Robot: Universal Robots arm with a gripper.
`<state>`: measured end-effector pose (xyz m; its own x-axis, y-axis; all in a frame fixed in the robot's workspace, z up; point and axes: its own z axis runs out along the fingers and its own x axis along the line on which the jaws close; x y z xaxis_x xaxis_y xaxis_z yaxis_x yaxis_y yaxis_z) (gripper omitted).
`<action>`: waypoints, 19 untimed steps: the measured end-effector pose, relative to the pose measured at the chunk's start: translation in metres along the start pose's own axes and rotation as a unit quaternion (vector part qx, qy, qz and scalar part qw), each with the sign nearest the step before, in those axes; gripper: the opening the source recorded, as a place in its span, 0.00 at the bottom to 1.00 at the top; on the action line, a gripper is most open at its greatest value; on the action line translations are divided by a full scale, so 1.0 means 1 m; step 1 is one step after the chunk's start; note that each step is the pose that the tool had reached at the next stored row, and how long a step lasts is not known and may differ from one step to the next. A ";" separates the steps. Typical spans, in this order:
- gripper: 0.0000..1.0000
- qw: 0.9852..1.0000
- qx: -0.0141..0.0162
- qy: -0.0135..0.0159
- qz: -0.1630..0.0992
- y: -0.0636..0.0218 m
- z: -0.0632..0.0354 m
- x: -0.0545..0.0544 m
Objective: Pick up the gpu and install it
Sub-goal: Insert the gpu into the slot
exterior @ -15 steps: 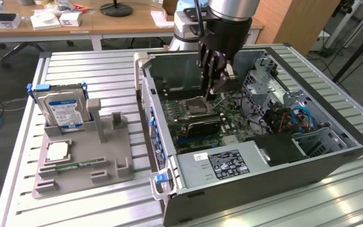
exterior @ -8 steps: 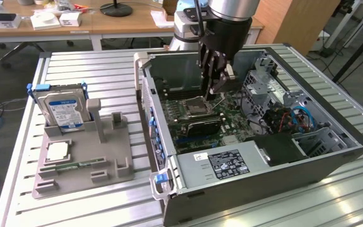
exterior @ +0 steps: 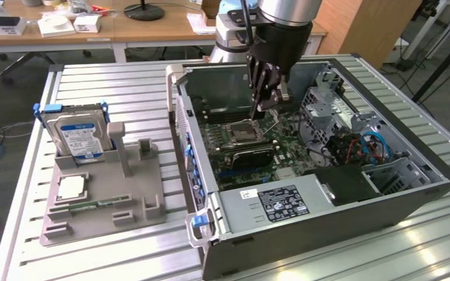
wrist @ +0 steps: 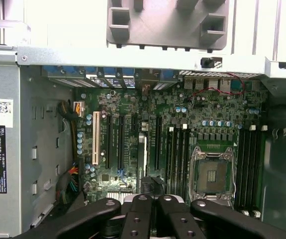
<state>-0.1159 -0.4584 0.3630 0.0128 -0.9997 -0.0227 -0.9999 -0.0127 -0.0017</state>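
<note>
Fingers of my hand (exterior: 266,100) are clenched together, near the rim of the open computer case (exterior: 412,196), high over the motherboard (exterior: 248,153). Out on the bench (exterior: 115,88), the gray fixture (exterior: 108,202) carries the hard drive (exterior: 72,132), and its 2 upright posts beside the drive stand bare.

Looking down from the wrist, my hand (wrist: 151,201) sits above the expansion slots, with the CPU socket (wrist: 213,172) off to one side. The gpu (wrist: 142,154) shows as 1 thin strip seen edge-on, standing along a slot right under my fingertips. I neither pinch its top edge nor rest on it.

To seat it well, I judge the card must stay square to the slot. Pressure should go straight down and evenly along its length, never twisting toward the neighboring slots.
</note>
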 end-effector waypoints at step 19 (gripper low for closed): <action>0.10 1.000 0.002 0.000 0.000 0.0006 0.0247 0.001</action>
<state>-0.1165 -0.4588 0.3383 0.0128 -0.9997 -0.0227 -0.9999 -0.0127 -0.0058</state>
